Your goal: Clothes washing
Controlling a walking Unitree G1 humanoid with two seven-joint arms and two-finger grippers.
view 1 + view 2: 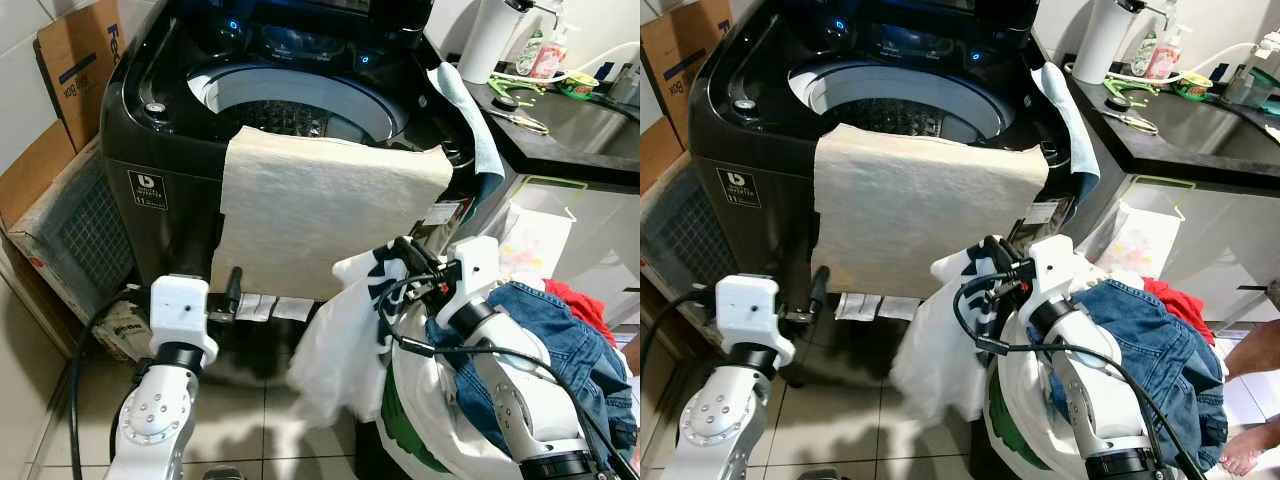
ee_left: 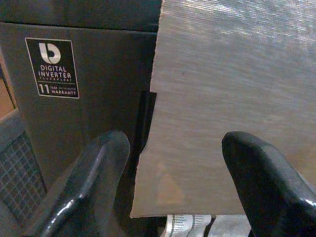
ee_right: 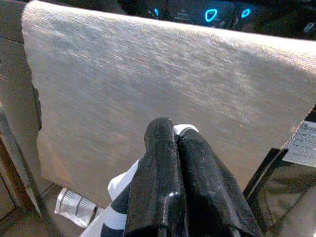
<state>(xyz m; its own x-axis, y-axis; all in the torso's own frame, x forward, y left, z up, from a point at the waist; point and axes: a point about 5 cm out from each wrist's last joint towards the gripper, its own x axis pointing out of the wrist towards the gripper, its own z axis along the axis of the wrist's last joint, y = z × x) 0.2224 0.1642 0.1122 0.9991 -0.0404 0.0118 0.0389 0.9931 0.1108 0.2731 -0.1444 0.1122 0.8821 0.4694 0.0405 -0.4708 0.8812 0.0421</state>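
A dark top-loading washing machine (image 1: pixel 160 150) stands before me, lid up, drum (image 1: pixel 300 105) uncovered. A beige cloth (image 1: pixel 320 205) hangs over its front rim. My right gripper (image 1: pixel 405 258) is shut on a white garment with dark blue print (image 1: pixel 345 330), which hangs below it in front of the machine, just left of the laundry basket. In the right wrist view the fingers (image 3: pixel 173 182) pinch the white and blue fabric (image 3: pixel 116 210). My left gripper (image 2: pixel 173 182) stands open, low at the machine's front left, facing the beige cloth's lower corner (image 2: pixel 197 148), with nothing between its fingers.
A basket at the lower right holds blue jeans (image 1: pixel 545 345), a red item (image 1: pixel 580 300) and a white-green garment (image 1: pixel 420 440). A dark counter (image 1: pixel 570 125) with bottles and scissors stands at the right. Cardboard boxes (image 1: pixel 75 55) lean at the left. A light blue towel (image 1: pixel 470 125) drapes the machine's right side.
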